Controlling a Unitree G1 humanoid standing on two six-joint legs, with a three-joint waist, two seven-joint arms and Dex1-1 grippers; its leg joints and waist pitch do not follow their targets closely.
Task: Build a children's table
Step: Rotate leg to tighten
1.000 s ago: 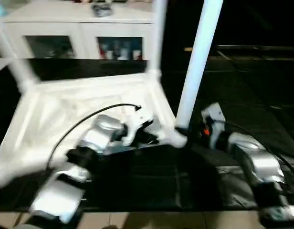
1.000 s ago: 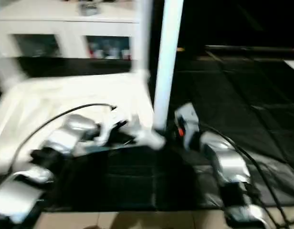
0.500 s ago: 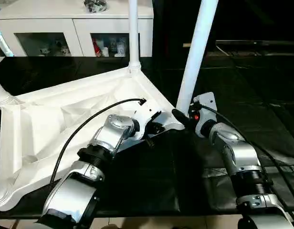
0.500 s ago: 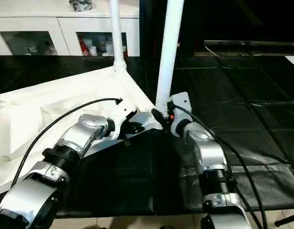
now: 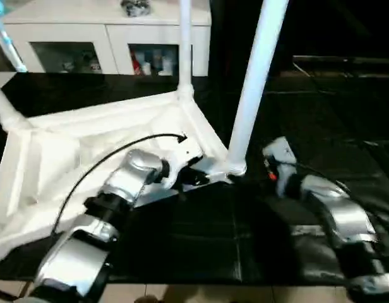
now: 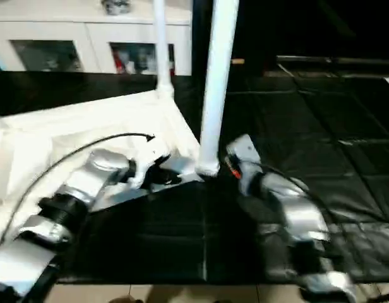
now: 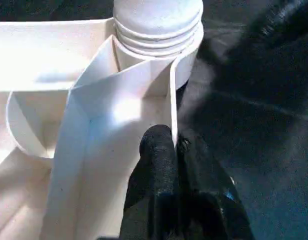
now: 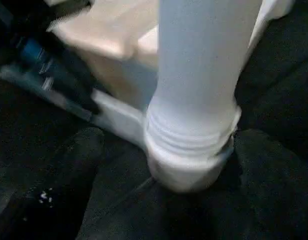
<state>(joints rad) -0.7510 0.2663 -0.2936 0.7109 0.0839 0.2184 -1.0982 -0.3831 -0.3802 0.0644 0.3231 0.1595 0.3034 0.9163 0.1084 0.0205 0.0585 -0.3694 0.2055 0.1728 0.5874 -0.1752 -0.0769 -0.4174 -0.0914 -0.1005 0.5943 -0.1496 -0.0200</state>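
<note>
The white tabletop (image 5: pixel 87 145) lies upside down on the black floor mat (image 5: pixel 245 240); its near corner socket (image 8: pixel 191 160) holds an upright leg (image 5: pixel 254 82); the left claw (image 7: pixel 175 150) pinches the tabletop's rim; the right claw (image 8: pixel 164 160) stands spread around the socket.

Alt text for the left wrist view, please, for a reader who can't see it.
The left tool is shut on the thin white edge wall of the upside-down tabletop, one black finger on each side. Just beyond, a white leg sits in the round corner socket, over dark floor.
</note>
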